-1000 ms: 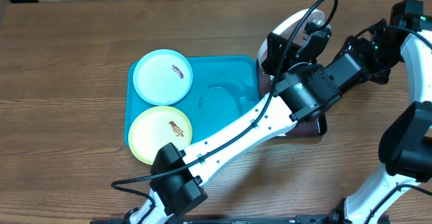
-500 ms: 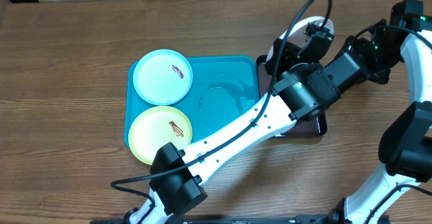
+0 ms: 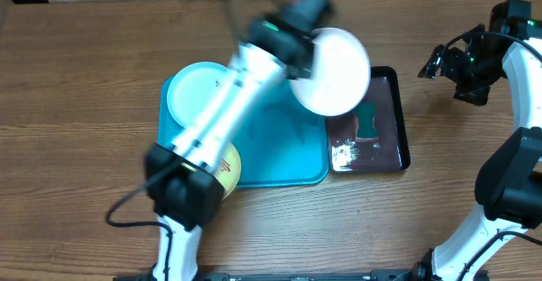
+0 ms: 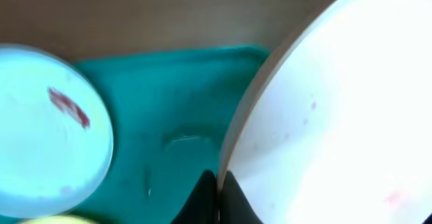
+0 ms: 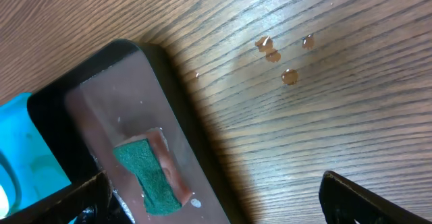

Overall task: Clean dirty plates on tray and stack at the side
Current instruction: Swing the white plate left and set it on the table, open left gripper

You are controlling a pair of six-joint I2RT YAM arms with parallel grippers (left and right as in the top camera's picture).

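Left jaws clamped on white plate point(image 3: 332, 59), raised over tray point(image 3: 288, 158) right edge; possibly faint spots, blurred. Mint plate point(image 4: 47, 129) and yellow-green plate point(image 3: 230, 164) on tray, smeared. Nothing stacked. Right jaws apart, empty.

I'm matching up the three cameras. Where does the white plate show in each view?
Overhead: white plate upper middle, covering the top right corner of the turquoise tray, beside the black tray.
Left wrist: white plate fills the right half, its rim meeting the fingers at the bottom edge.
Right wrist: not in it.
Shared landmark: the turquoise tray, centre in left wrist, a sliver at the left edge in right wrist.
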